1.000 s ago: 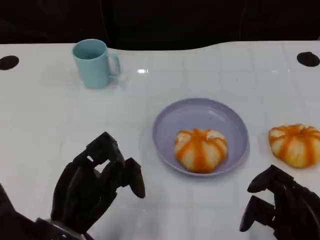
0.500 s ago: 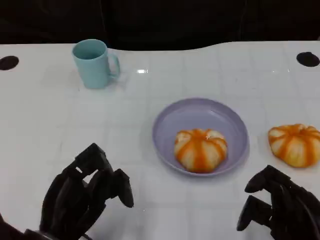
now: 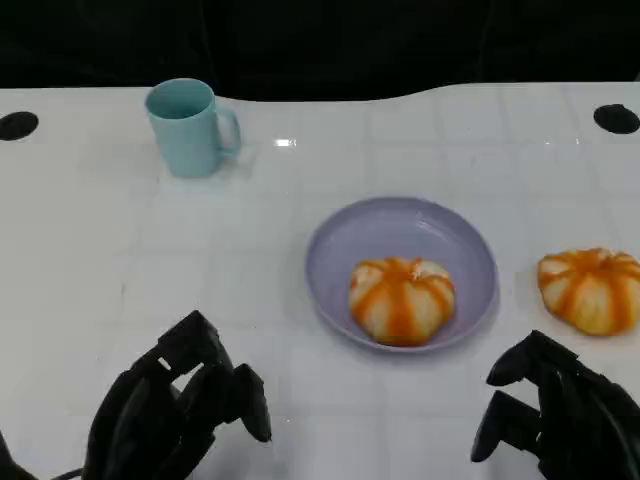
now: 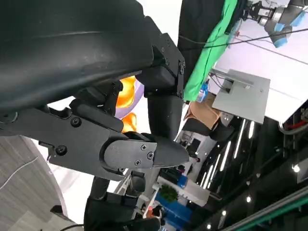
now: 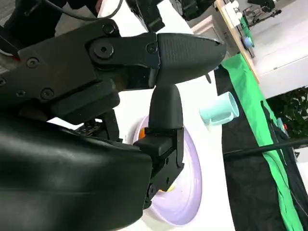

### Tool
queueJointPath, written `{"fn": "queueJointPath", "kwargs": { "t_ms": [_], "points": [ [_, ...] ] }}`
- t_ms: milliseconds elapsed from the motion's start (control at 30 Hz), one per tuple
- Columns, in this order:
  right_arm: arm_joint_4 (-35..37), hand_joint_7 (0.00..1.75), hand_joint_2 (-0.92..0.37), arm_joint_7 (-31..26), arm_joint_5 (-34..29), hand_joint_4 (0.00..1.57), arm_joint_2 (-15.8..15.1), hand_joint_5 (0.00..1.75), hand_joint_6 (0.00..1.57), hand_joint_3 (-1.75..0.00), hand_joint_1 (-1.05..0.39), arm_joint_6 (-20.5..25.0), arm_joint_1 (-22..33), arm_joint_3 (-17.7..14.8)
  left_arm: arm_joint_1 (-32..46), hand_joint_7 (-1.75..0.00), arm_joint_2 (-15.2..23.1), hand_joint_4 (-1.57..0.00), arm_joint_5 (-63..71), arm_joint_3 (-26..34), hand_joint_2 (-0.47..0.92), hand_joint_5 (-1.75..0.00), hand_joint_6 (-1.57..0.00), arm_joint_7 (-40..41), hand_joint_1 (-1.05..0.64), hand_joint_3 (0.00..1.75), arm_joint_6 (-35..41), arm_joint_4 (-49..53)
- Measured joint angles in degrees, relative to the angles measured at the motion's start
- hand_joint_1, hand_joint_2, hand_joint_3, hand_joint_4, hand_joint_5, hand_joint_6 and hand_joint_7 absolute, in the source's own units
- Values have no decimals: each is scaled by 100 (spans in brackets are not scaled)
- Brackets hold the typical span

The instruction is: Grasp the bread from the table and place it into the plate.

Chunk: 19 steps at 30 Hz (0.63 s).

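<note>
One bun (image 3: pixel 401 299) already sits in the plate (image 3: pixel 340 238); the second bun (image 3: pixel 590 289) is on the table (image 3: pixel 120 230), just right of the plate rim, apart from it. I read that one as the target. My right hand (image 3: pixel 555 418) hovers near it, on the near side, fingers apart, holding nothing. Left hand (image 3: pixel 175 410) low over the table, fingers loosely curled, nothing in them either. I judge the bun light, soft, crushable, with a glazed top that may be a bit slick. I'd cup it from above across the widest part, low on the sides, with gentle squeeze only. Cup (image 3: pixel 188 126) is well clear
</note>
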Motion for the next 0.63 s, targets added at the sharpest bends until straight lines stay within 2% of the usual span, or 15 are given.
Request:
{"fn": "queueJointPath", "kwargs": {
  "t_ms": [633],
  "points": [
    [25,166,-92,-20,-62,61,0,175,41,-43,-53,-19,-60,8,-45,-175,3,-74,47,25,92,-175,-52,-6,-58,40,4,2]
  ]
}}
